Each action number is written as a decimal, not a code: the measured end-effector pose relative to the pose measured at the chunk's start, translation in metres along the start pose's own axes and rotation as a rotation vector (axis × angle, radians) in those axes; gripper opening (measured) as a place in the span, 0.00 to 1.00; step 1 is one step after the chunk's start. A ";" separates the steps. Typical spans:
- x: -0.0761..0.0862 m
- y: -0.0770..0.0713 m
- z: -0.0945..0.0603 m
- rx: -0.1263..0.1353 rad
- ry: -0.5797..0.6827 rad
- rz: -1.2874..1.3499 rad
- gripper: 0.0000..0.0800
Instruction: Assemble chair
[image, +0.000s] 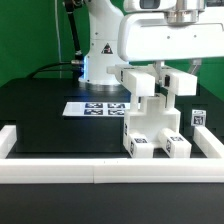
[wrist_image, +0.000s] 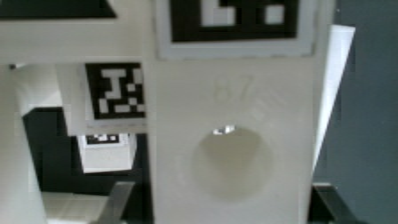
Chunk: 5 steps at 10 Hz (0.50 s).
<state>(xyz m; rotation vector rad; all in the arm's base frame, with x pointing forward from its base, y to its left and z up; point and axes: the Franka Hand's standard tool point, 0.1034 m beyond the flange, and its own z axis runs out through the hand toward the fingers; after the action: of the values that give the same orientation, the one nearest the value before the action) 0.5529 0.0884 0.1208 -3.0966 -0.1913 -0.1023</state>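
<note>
In the exterior view, my gripper (image: 174, 76) hangs over the partly built chair (image: 150, 128), a blocky white stack with small square tags on its front. It is shut on a flat white chair piece (image: 170, 84) held just above that stack. In the wrist view the held piece (wrist_image: 235, 120) fills the space between my two dark fingers (wrist_image: 125, 203), both pressed against its sides. It carries a black-and-white tag (wrist_image: 244, 22) at its far end and a shallow oval dent in its face. Another tagged white part (wrist_image: 114, 95) shows beside it.
The marker board (image: 100, 107) lies flat on the black table behind the chair. A long low white border rail (image: 90, 170) runs along the front, with short side sections at both ends. The arm's white base (image: 100, 50) stands at the back.
</note>
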 end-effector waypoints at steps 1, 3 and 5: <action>0.000 0.000 0.000 0.000 0.001 0.000 0.36; 0.002 0.003 0.000 -0.001 0.002 0.004 0.36; 0.002 0.002 0.000 -0.001 0.002 0.004 0.36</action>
<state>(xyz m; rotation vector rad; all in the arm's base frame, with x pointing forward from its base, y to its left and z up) 0.5551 0.0862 0.1211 -3.0978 -0.1857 -0.1050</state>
